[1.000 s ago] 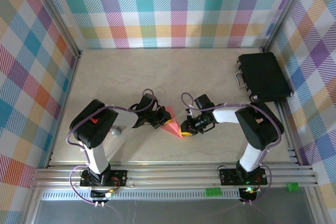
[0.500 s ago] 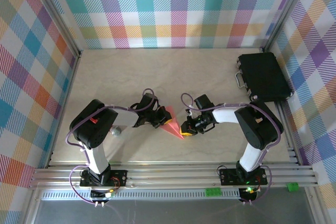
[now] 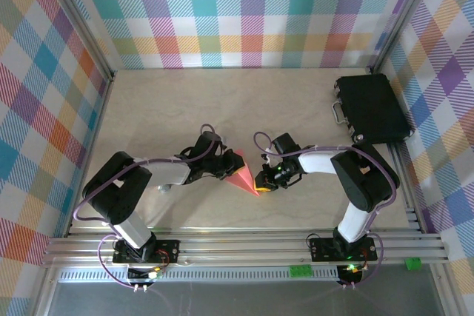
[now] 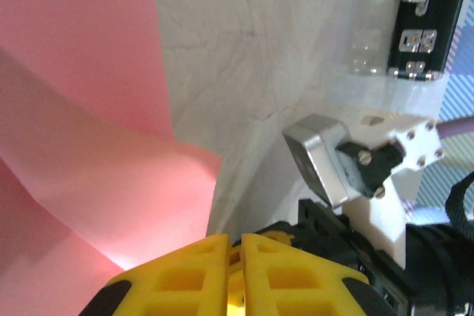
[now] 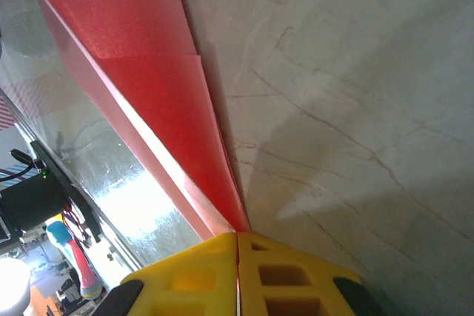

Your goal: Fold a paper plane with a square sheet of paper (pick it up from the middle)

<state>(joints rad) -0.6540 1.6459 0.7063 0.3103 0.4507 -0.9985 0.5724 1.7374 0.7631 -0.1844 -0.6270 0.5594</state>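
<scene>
Right claw (image 3: 261, 181) pinches the 5 o'clock tip of the paper plane (image 3: 243, 176), whose long axis runs toward 11 o'clock, where the left claw (image 3: 226, 170), fingers slightly apart, sits alongside.

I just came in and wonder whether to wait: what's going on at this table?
Two robot arms are working a pink paper mid-table; it is already folded into a pointed wedge. The right gripper is shut on the narrow tip. The left gripper is nearly shut at the wider end, though whether it pinches the paper is unclear. A black case lies far right.
</scene>
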